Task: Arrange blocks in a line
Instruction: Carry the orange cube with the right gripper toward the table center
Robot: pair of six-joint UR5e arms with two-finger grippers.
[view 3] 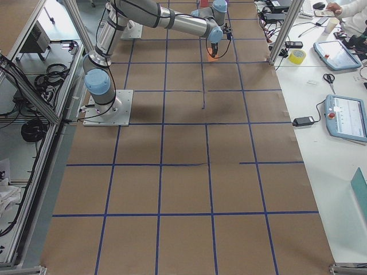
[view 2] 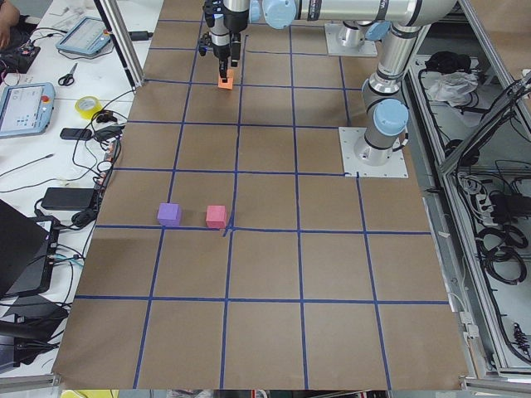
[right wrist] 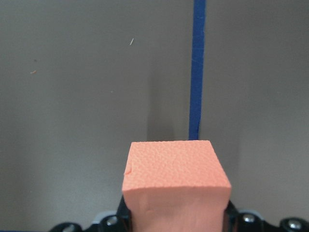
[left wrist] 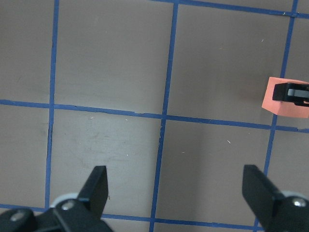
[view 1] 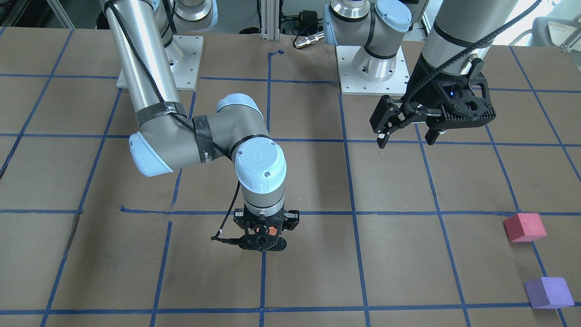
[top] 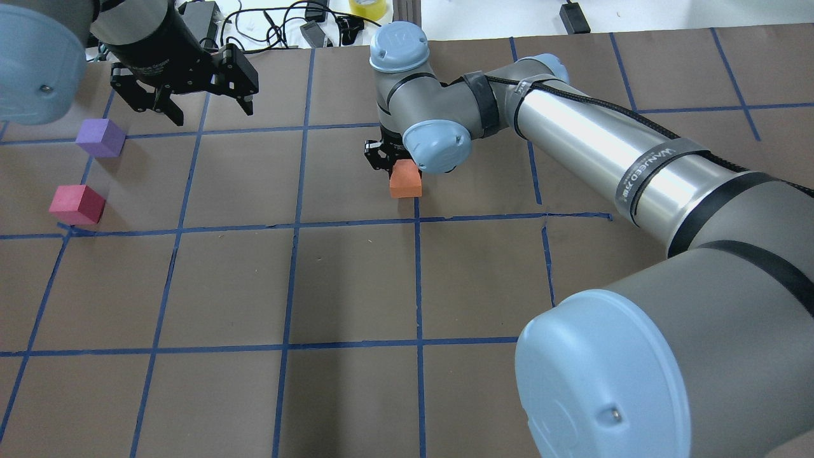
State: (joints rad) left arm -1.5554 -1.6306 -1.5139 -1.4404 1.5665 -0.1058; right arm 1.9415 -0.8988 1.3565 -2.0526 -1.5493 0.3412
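Note:
My right gripper (top: 397, 166) is shut on the orange block (top: 406, 181) near the table's middle, low over the brown surface. The block fills the bottom middle of the right wrist view (right wrist: 176, 179), and I cannot tell whether it touches the table. In the front view only a sliver of orange (view 1: 271, 230) shows under the gripper (view 1: 263, 236). My left gripper (top: 211, 113) is open and empty, raised above the table; it also shows in the front view (view 1: 406, 141). The purple block (top: 100, 137) and the red-pink block (top: 77, 204) sit apart on the table, on my left side.
Blue tape lines (top: 299, 226) divide the brown table into squares. The two arm bases (view 1: 372, 68) stand at my edge of the table. Cables and a yellow tape roll (top: 369, 6) lie beyond the far edge. Tablets (view 2: 25, 108) lie on the side bench.

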